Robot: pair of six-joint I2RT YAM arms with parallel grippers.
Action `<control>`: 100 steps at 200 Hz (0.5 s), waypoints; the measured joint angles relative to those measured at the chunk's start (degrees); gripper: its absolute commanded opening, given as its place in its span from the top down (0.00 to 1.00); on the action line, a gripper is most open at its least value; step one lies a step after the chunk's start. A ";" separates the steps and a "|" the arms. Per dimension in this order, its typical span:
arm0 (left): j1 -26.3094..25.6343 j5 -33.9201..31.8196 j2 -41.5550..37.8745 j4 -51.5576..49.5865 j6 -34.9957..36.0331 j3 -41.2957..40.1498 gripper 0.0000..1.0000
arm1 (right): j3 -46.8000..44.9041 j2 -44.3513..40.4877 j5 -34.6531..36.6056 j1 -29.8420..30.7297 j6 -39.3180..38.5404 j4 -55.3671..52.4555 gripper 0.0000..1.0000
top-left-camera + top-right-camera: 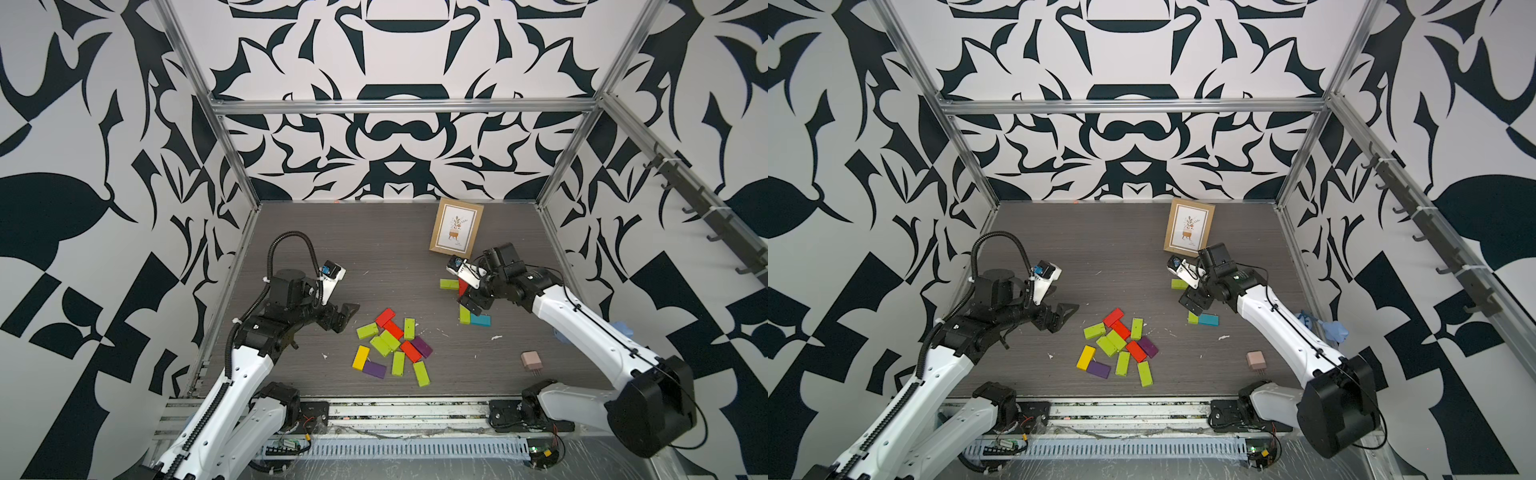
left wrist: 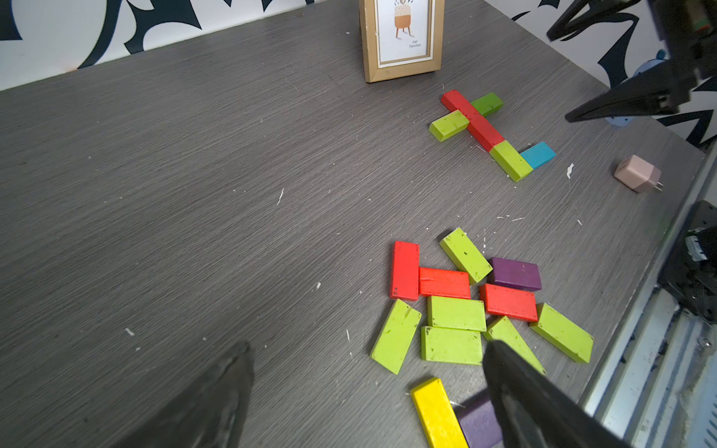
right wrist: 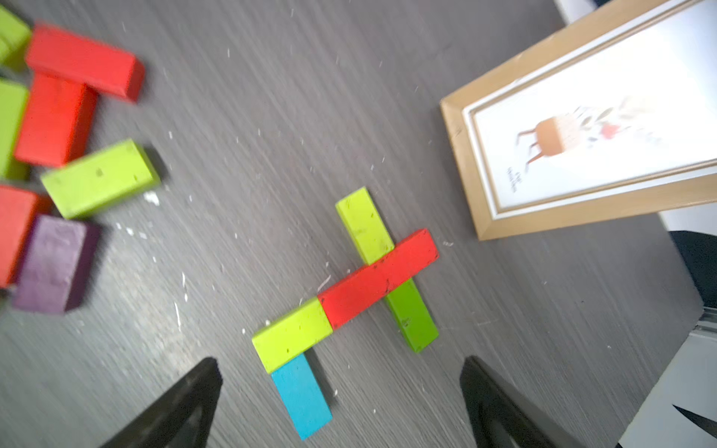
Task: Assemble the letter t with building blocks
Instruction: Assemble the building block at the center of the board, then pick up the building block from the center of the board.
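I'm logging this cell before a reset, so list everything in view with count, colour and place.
t-shaped figure: six blocks, two red, three green, one teal, near the picture frame.
loose blocks: twelve, six lime, three red, two purple, one yellow, middle of the table.
picture frame: one, tan wood, standing at the back.
plug adapter: one, pale pink, near edge, robot's right side.
table: one, grey wood-grain.
left gripper: black, open, beside the loose blocks.
right gripper: black, open, over the figure.

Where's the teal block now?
The teal block lies right of centre in both top views, touching the lime green block by the right gripper.
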 measured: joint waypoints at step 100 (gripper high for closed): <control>0.00 -5.99 -0.28 -2.73 -2.36 1.27 0.02 | 0.37 -6.69 -3.80 5.35 19.96 5.51 0.02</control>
